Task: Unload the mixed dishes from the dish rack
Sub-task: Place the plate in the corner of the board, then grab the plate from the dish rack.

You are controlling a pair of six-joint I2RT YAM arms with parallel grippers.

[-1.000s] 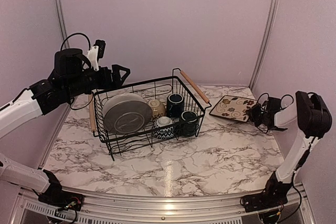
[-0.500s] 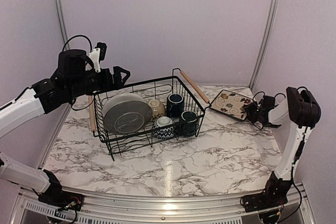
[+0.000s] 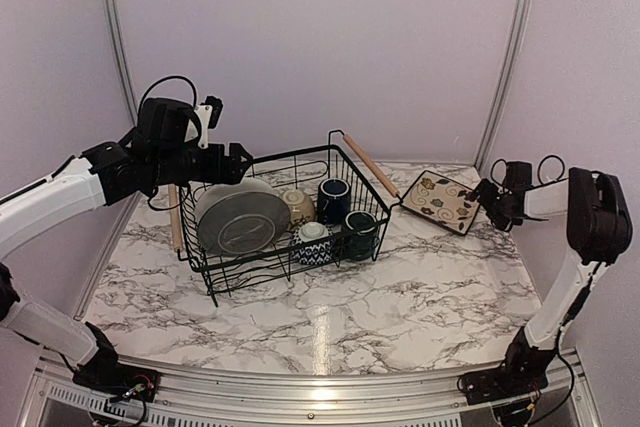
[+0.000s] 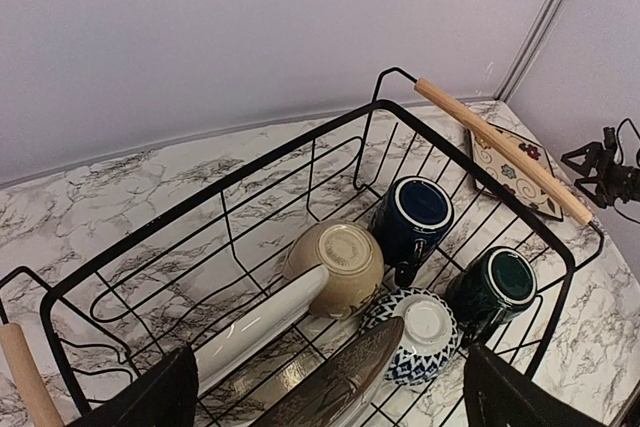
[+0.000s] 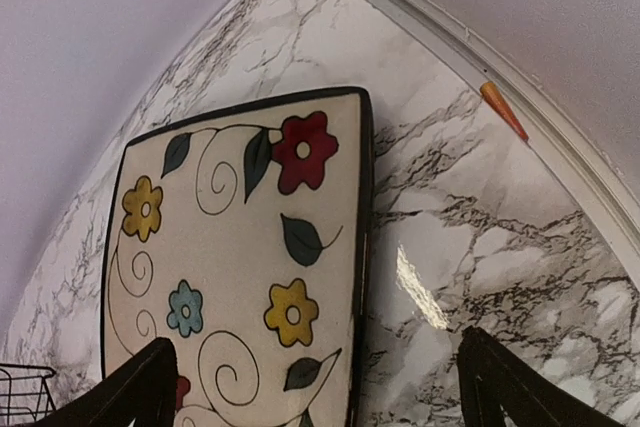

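The black wire dish rack (image 3: 290,155) stands left of centre. It holds a big grey round plate (image 3: 240,215), a white plate (image 4: 255,327), a tan bowl (image 4: 337,265), a blue-patterned bowl (image 4: 418,332) and two dark mugs (image 4: 415,212) (image 4: 493,285), all upside down or on edge. My left gripper (image 3: 232,160) hovers open over the rack's back left corner, empty. A square floral plate (image 3: 440,200) lies on the table right of the rack. My right gripper (image 3: 487,195) is open at that plate's right edge (image 5: 365,247), with nothing between its fingers.
The rack's wooden handles (image 3: 370,165) (image 3: 175,219) stick up at its two ends. The back wall and a metal corner post (image 3: 505,67) stand close behind the floral plate. Marble tabletop (image 3: 400,297) stretches in front of the rack.
My right gripper has opened and let go of the floral plate, which now rests on the table. The left arm has dropped a little lower over the rack.
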